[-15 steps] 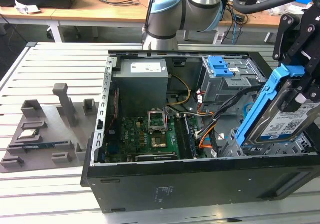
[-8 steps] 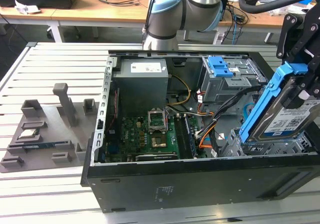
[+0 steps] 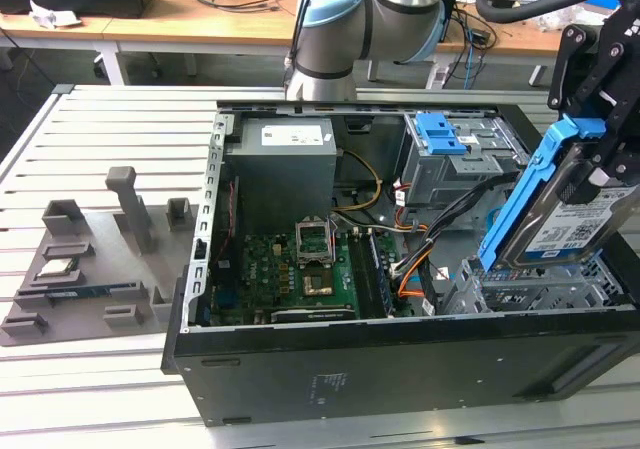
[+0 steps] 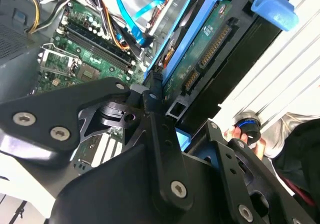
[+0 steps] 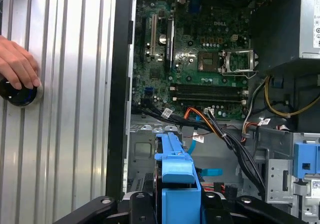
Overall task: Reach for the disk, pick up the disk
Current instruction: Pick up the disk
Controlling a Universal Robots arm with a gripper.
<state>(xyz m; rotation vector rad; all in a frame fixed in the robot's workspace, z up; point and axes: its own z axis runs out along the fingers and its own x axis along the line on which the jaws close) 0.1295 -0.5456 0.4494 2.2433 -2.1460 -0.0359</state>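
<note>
The disk (image 3: 572,227) is a silver-grey drive with a white-and-blue label and a blue rail along its edge. It hangs tilted above the drive cage (image 3: 530,287) at the front corner of the open computer case, on the exterior view's right. My gripper (image 3: 592,169) is shut on its upper end. The second wrist view shows the disk's (image 4: 200,59) green circuit-board side and blue rail, clamped between the black fingers (image 4: 152,97). In the first wrist view, the disk's (image 5: 177,176) blue rail rises from between the black gripper links, above the case.
The open case (image 3: 400,369) holds a motherboard (image 3: 300,269), a grey power-supply box (image 3: 280,164), a bundle of cables (image 3: 440,219) and a second bay with a blue latch (image 3: 440,134). A grey fixture (image 3: 90,259) lies on the slatted table. A hand (image 5: 17,62) rests on a black knob.
</note>
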